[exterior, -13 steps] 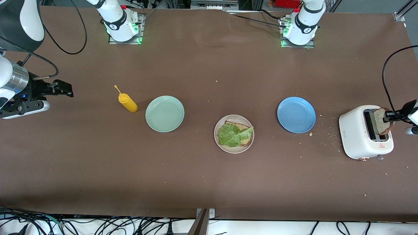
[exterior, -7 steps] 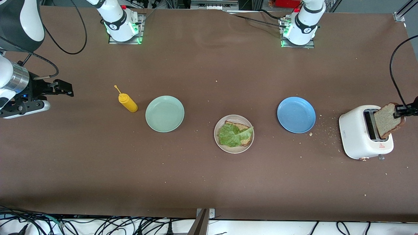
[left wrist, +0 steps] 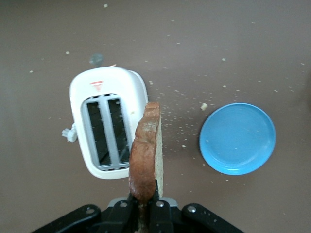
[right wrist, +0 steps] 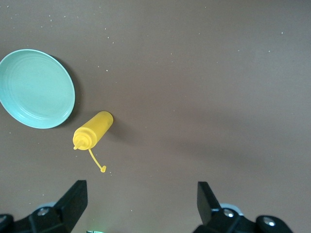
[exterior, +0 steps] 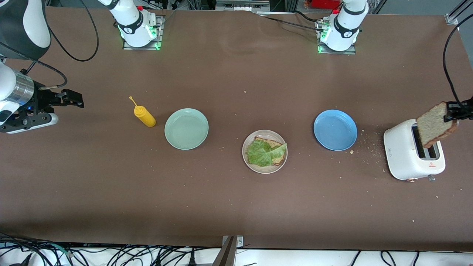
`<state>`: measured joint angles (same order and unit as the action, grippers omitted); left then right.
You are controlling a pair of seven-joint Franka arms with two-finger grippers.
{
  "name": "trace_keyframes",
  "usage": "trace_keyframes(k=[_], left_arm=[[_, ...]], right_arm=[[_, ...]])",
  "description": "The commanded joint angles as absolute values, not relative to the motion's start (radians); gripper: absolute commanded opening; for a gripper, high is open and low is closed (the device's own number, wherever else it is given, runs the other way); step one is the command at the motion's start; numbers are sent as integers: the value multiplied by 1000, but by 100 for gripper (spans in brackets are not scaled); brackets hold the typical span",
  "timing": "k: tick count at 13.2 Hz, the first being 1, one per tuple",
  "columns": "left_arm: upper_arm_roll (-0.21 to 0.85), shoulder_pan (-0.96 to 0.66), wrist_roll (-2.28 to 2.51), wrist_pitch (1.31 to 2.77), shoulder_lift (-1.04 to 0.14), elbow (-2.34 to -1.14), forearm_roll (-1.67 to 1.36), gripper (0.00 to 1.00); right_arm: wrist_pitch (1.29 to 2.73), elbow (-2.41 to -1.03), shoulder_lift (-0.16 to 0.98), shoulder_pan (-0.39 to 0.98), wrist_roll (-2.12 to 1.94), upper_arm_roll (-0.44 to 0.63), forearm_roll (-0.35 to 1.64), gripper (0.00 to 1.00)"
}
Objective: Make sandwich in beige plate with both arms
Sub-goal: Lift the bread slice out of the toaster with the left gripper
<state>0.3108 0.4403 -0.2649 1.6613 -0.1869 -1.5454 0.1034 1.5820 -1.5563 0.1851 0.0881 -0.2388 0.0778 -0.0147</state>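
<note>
1. We've got the beige plate (exterior: 264, 168) mid-table, bottom bread slice (exterior: 274, 145) on it with the lettuce (exterior: 263, 152) draped over. The sandwich only lacks its lid.
2. That lid, the second slice (exterior: 435, 123), is up in the air, clenched on edge in our left claw (exterior: 451, 112), hanging over the toaster (exterior: 403, 146).
3. The key relation: from the left claw the plate lies toward the right arm's end of the table, with the blue plate (exterior: 335, 129) between.
4. The slice hangs upright, so we judge it needs laying flat before it goes on the lettuce.
5. Our right claw (right wrist: 141, 198) waits, fingers spread wide and empty, over bare table, with the mustard bottle (exterior: 144, 116) and green plate (exterior: 186, 128) between it and the beige plate.
</note>
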Motion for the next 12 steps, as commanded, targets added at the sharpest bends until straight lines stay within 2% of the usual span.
trace_keyframes(k=[1, 3, 6, 12], left_arm=[[400, 445, -201, 1615, -193, -1522, 110, 0], [500, 445, -88, 1602, -193, -1522, 86, 0], [572, 440, 52, 1600, -209, -1531, -96, 0], [603, 367, 107, 1656, -351, -1526, -418, 0]], right_arm=[[1575, -1572, 167, 75, -239, 64, -26, 100], [1577, -1572, 169, 74, -235, 66, -26, 100], [1577, -1572, 169, 71, -236, 66, -26, 100], [1575, -1572, 169, 69, -230, 66, -26, 100]])
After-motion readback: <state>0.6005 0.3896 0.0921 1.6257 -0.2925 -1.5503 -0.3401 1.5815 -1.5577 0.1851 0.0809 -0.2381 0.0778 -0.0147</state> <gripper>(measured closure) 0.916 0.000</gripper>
